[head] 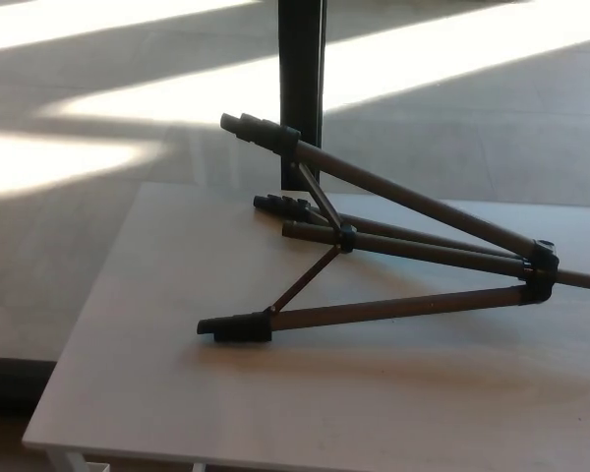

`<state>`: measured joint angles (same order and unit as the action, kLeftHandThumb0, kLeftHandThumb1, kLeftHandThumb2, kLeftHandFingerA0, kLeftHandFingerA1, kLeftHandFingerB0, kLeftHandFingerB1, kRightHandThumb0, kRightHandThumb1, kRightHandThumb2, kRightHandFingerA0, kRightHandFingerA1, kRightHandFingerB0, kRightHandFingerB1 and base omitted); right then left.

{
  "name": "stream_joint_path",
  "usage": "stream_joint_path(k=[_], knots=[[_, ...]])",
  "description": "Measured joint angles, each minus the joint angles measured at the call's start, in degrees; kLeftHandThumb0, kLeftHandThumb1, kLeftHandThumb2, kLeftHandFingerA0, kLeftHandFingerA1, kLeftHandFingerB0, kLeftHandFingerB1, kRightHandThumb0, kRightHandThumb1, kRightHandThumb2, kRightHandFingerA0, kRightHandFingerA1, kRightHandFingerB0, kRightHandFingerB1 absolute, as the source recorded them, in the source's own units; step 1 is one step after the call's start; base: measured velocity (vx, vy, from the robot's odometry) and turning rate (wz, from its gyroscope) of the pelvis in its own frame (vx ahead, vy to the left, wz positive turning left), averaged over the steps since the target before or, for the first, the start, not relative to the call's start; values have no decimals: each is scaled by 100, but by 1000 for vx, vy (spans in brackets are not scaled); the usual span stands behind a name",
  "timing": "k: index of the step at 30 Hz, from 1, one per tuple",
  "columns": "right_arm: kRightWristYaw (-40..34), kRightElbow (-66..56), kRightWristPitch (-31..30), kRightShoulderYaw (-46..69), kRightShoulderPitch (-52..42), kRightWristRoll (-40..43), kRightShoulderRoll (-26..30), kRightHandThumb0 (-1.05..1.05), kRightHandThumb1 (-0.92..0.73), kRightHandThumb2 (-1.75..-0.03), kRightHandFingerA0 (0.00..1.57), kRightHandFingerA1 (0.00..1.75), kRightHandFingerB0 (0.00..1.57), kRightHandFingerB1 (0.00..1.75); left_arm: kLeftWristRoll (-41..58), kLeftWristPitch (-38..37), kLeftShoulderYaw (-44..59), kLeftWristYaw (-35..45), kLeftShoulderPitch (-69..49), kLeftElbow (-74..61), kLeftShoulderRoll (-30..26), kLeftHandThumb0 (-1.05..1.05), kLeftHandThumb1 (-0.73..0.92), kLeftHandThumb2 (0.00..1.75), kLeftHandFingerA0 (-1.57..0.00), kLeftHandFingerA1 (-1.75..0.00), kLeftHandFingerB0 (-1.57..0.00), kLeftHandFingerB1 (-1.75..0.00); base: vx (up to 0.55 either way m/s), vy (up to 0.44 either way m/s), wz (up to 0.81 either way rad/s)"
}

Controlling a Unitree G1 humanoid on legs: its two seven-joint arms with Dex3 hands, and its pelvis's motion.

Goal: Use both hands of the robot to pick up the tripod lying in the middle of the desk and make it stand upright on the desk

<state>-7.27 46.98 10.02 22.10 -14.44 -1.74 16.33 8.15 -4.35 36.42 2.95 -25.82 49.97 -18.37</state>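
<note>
A plain white top makes up the desk (157, 393), which is seen from above with its left edge and near-left corner in view. Neither robot hand is shown in the head view, so their state cannot be told, and places cannot be given relative to them. At the left of the desk the black feet of the tripod (393, 251) are found: one foot is raised toward the far edge, one lies near the middle, and one rests on the desktop nearer the camera. The brown legs are spread and run rightward, joined at a black hub near the right edge. The tripod is lying on its side. A dark post (301, 69) is seen behind the desk, on a sunlit floor (98, 108).
</note>
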Motion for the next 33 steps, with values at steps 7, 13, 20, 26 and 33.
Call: stream_joint_path(k=[7, 13, 20, 26, 33], knots=[[312, -297, 1, 702, -74, 517, -44, -54, -54, -57, 108, 70, 77, 53, 238, 70, 371, -66, 87, -440, 29, -69, 30, 78, -85, -76, -76, -69, 0, 0, 0], [334, -1454, -41, 1030, -241, 784, -244, -57, -57, -58, 114, 85, 82, 60, 394, 138, 537, -69, 155, -1123, 65, -83, 32, 83, -86, -73, -79, -69, 0, 0, 0], [326, -2971, -151, 1089, -228, 1036, -557, -62, -65, -60, 108, 85, 75, 60, 543, 195, 647, -107, 289, -2299, 145, -77, 56, 57, -89, -63, -79, -69, 0, 0, 0], [322, -4119, -260, 977, -114, 1208, -727, -66, -66, -60, 104, 88, 76, 58, 654, 257, 690, -168, 523, -3403, 180, -86, 45, 91, -94, -59, -84, -56, 0, 0, 0], [315, -5428, -354, 556, 67, 1363, -1020, -56, -70, -61, 98, 98, 68, 68, 763, 383, 650, -271, 1150, -4631, 181, -82, 55, 58, -106, -57, -93, -47, 0, 0, 0]])
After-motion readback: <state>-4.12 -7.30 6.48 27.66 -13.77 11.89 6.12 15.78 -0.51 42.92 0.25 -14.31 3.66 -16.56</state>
